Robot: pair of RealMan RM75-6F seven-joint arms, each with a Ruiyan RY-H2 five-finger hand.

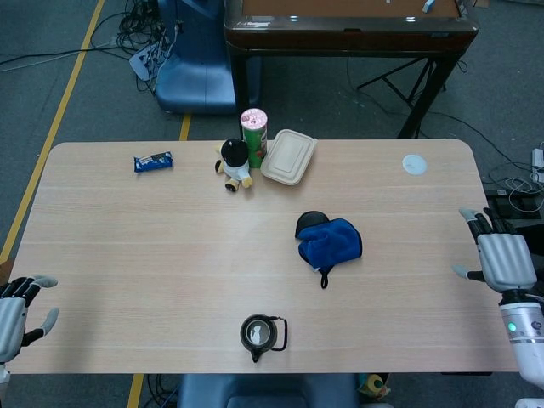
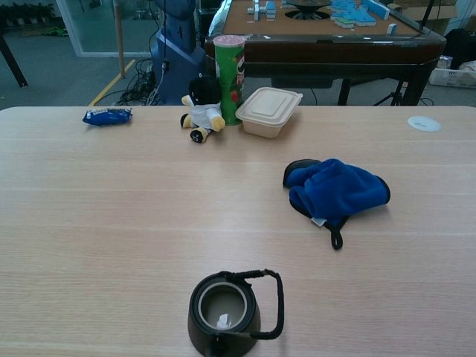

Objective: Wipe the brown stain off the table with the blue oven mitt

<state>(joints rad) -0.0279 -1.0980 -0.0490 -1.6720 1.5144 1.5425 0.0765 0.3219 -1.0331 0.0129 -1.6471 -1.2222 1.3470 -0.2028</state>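
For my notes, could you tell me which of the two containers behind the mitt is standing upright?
The green tube can: it stands tall on its end, beside the plush toy, while the beige clamshell box lies low and flat.

A lab or workshop floor rather than a home: grey carpet marked with a yellow tape line (image 1: 66,93), a tangle of cables (image 1: 140,34) at far left, and a blue chair beside it. Beyond the wooden table (image 1: 127,246) stands a mahjong table (image 2: 335,30) with blue tiles.

The left robot hand (image 1: 15,316) is cut off by the head view's edge.
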